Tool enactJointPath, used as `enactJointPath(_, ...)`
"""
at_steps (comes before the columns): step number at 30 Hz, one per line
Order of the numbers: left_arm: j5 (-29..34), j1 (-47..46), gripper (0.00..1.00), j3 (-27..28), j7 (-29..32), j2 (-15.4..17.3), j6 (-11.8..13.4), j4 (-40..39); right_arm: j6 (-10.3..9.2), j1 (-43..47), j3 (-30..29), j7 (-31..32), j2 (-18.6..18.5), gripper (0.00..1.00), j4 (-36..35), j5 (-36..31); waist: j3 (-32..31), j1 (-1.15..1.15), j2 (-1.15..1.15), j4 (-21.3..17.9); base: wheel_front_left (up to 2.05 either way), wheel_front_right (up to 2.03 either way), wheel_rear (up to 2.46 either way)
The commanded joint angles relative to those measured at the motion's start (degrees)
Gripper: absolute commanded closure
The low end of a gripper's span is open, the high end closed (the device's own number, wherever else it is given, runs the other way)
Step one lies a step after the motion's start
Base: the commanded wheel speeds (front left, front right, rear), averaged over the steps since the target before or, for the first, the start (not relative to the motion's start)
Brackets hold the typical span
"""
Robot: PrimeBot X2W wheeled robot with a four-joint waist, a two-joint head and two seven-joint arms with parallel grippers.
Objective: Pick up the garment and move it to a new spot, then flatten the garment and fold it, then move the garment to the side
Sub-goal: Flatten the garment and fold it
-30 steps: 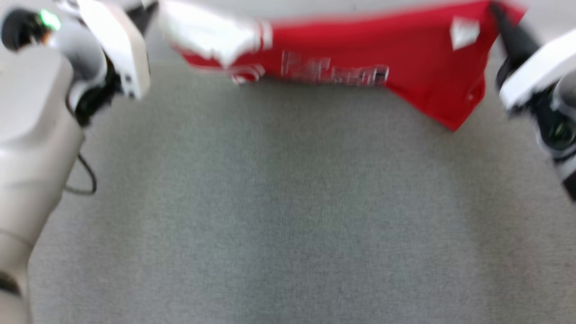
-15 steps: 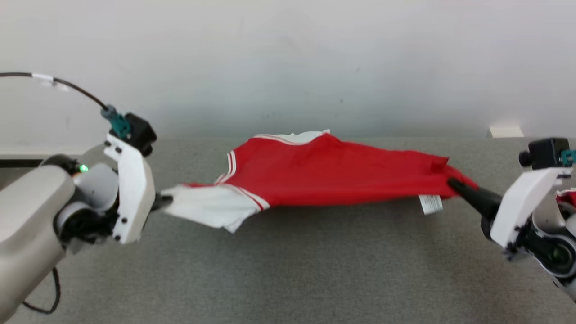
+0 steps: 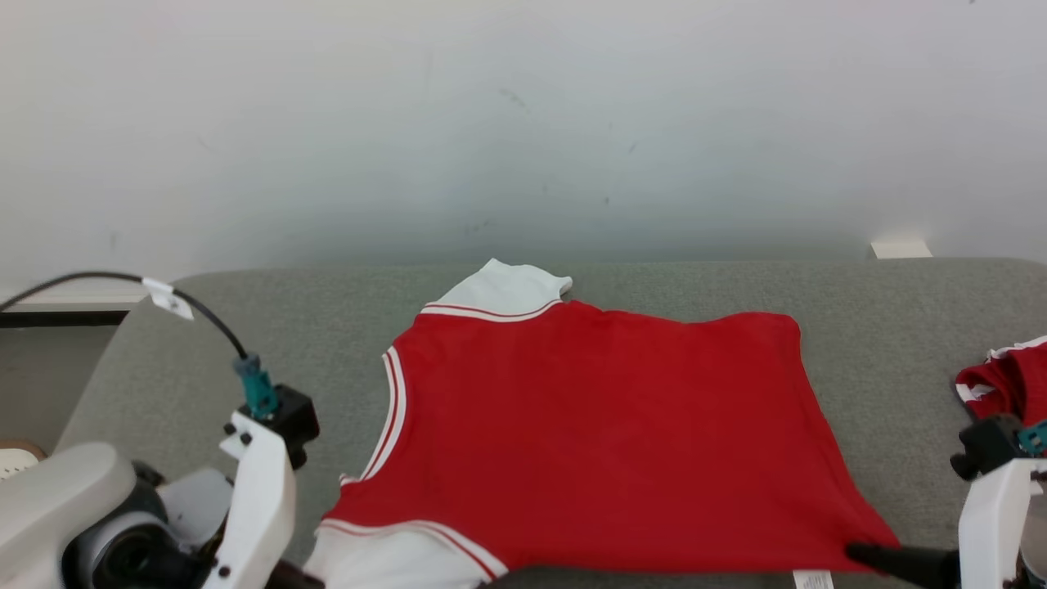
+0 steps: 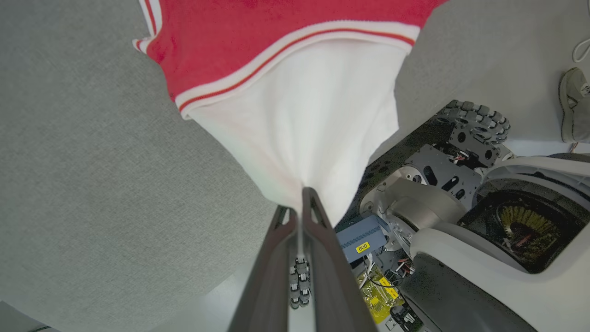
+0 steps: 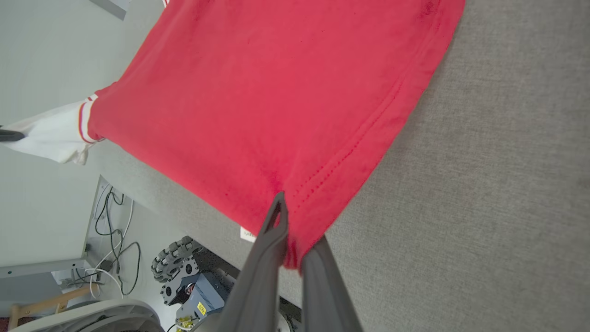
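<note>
Grey table (image 3: pixel 900 327) before a white wall (image 3: pixel 523 123). The shirt (image 3: pixel 605 425), red with white sleeves, lies spread back-up over the middle of the table, with its far edge flat and its near edge at the table's front rim. The left gripper (image 4: pixel 302 203) is pressed together on the tip of the near white sleeve (image 4: pixel 304 115), which is drawn to a taut cone. The right gripper (image 5: pixel 295 240) pinches the near hem corner (image 5: pixel 322 216), which puckers between the fingers. A second red cloth (image 3: pixel 1002 380) lies well apart at the table's right edge.

Step in hand, as judged: flattening. To do it well, the two grippers should pull apart evenly, so that the near edge runs straight and no ridge forms across the body. Both held corners should then come down onto the table together, clear of the rim, and be let go only once the cloth rests flat. An uneven pull would skew the shirt, and an early release would leave the sleeve hanging.
</note>
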Motion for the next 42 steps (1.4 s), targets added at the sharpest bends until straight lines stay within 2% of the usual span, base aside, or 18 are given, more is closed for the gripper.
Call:
enactJointPath(1, -1.76, 1.54, 1.00, 0.01, 0.85, 1.33, 0.70, -1.86, 0.00, 1.51, 0.31, 0.58, -1.40, 1.00, -1.43, 0.97, 0.11, 0.01, -0.01, -0.31, 0.00, 0.00, 0.00)
enactJointPath(9, -6.45, 4.40, 1.00, -0.67, 4.27, 5.72, 3.97, -9.83, 0.00, 4.05, 3.38, 5.18, -8.29, 1.00, -9.75, 3.73, 0.71, 0.01, -0.01, -1.54, 0.00, 0.00, 0.00)
enactJointPath(14, -8.31, 4.39, 1.00, -0.25, 4.91, 5.92, 5.08, -11.17, 0.00, 1.62, 3.62, 5.33, -10.15, 1.00, -11.10, 4.40, 1.75, 0.01, -0.01, -2.23, 0.00, 0.00, 0.00)
enactJointPath(22, -9.94, 1.23, 1.00, 1.59, 5.58, 1.97, 5.46, -4.36, 0.00, -5.39, 4.54, 6.77, -4.96, 1.00, -4.99, 4.48, 5.32, 0.01, -0.01, -3.14, 0.00, 0.00, 0.00)
enactJointPath(32, -8.69, -5.28, 1.00, 4.03, 5.45, -6.16, 4.21, 12.80, 0.00, -14.63, 4.65, 8.61, 3.46, 0.99, 8.24, 10.38, 9.30, 0.01, -0.01, -4.06, 0.00, 0.00, 0.00)
enactJointPath(33, -8.66, -5.72, 1.00, 4.20, 5.26, -7.08, 4.09, 14.52, 0.00, -15.31, 4.81, 8.73, 4.24, 0.95, 9.63, 11.06, 9.53, 0.01, -0.01, -4.16, 0.00, 0.00, 0.00)
enactJointPath(35, -8.89, -6.45, 1.00, 4.57, 4.82, -8.84, 3.98, 17.56, 0.00, -16.71, 5.22, 8.74, 5.93, 0.77, 12.20, 12.06, 10.03, 0.01, -0.01, -4.48, 0.00, 0.00, 0.00)
enactJointPath(37, -8.87, -7.07, 1.00, 4.72, 4.32, -10.53, 3.61, 20.55, 0.00, -17.96, 5.84, 8.82, 7.71, 0.69, 14.78, 12.45, 10.40, 0.01, -0.01, -4.72, 0.00, 0.00, 0.00)
enactJointPath(39, -8.62, -7.70, 1.00, 5.10, 3.46, -12.11, 3.33, 23.44, 0.00, -19.22, 6.78, 8.89, 9.34, 0.53, 17.50, 12.46, 10.64, 0.01, -0.01, -4.90, 0.00, 0.00, 0.00)
enactJointPath(40, -8.44, -7.88, 1.00, 5.22, 2.97, -12.91, 2.95, 24.81, 0.00, -19.80, 7.19, 8.88, 10.16, 0.40, 18.74, 12.43, 10.71, 0.01, -0.01, -5.00, 0.00, 0.00, 0.00)
enactJointPath(41, -8.24, -8.08, 1.00, 5.36, 2.41, -13.65, 2.62, 26.25, 0.00, -20.35, 7.61, 8.69, 10.86, 0.11, 20.22, 12.44, 10.74, 0.01, -0.01, -5.10, 0.00, 0.00, 0.00)
enactJointPath(42, -8.02, -8.20, 0.86, 5.50, 1.73, -14.33, 2.41, 27.71, 0.00, -20.81, 8.01, 8.67, 11.59, 0.00, 21.48, 12.41, 10.75, 0.01, -0.01, -5.18, 0.00, 0.00, 0.00)
